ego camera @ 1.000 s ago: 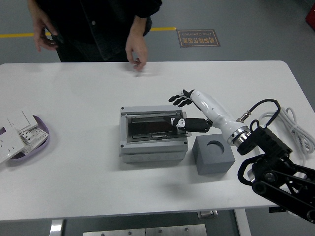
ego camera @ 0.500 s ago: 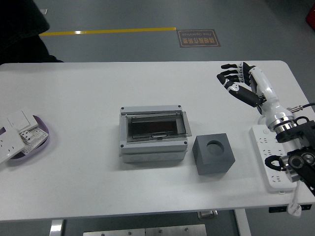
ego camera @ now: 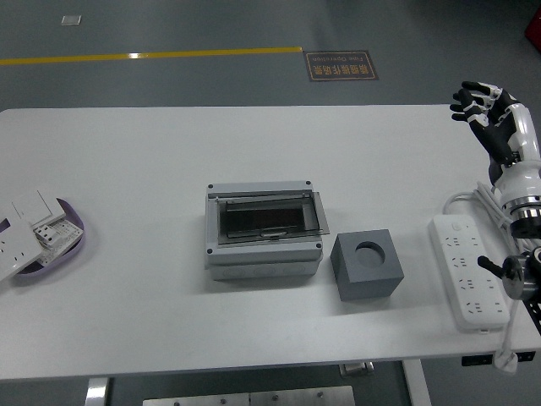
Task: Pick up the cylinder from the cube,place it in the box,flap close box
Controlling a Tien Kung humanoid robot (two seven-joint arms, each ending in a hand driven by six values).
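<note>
A white rectangular table (ego camera: 152, 321) fills most of the view. On its right side lies a white plastic power strip (ego camera: 467, 271), long axis running near to far, with a white cable (ego camera: 470, 200) looping off its far end. At the left edge a shallow purple dish (ego camera: 68, 245) holds white wall switch plates (ego camera: 25, 224). On the grey floor beyond run a yellow line (ego camera: 152, 56) and a brown floor sign (ego camera: 340, 64).

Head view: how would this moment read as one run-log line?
right hand: raised at right table edge, fingers half curled, holding nothing | cube: socket empty | box: flap down | left arm: out of view
</note>
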